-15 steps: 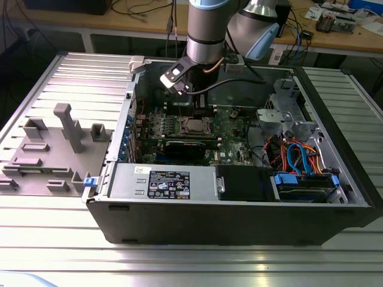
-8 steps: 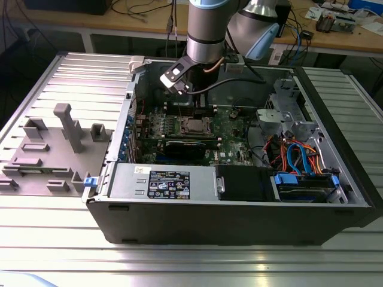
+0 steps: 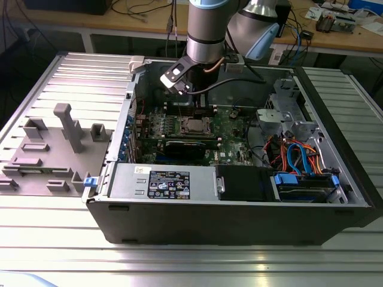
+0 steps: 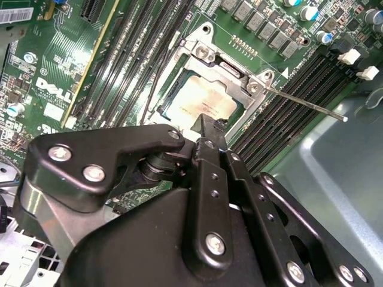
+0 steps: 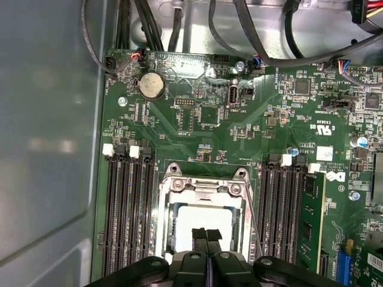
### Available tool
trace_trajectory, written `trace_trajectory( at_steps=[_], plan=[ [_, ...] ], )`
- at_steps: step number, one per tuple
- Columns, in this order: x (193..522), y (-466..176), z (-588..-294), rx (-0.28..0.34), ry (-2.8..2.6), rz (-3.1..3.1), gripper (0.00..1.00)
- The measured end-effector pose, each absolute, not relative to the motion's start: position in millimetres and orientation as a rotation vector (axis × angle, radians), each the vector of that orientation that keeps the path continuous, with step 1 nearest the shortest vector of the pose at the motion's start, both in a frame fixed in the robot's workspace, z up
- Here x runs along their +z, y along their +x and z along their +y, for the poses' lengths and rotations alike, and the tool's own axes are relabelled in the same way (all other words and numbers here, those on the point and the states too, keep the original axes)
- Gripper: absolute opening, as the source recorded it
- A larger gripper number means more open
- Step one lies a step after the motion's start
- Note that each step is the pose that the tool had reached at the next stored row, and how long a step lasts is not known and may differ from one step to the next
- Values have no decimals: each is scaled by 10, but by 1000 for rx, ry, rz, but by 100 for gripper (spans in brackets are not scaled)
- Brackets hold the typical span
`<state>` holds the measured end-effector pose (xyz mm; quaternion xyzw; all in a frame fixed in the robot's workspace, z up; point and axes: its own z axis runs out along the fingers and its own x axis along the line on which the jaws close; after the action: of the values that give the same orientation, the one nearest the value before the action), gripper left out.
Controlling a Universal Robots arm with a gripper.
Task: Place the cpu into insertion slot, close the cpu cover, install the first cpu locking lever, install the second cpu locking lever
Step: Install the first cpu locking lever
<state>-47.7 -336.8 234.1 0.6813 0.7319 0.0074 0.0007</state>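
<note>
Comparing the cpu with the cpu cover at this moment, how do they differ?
The cpu is a solid pale square plate; the cpu cover is an open frame. The cover is larger and lies around the cpu, which shows through its middle opening. Both are silvery metal and lie flat on the board.

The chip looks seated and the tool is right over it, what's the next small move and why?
Probably shift the shut tool off the cpu toward the thin locking lever. The cpu looks seated, the cpu cover seems to lie over it, and that lever juts free above the memory slots.
</note>
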Motion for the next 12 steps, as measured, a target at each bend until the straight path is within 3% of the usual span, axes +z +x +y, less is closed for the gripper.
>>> trace_trajectory(
  at_steps=[12],
  plan=[
    [2341,-477,-3368,24,2054,2376,11]
  ],
)
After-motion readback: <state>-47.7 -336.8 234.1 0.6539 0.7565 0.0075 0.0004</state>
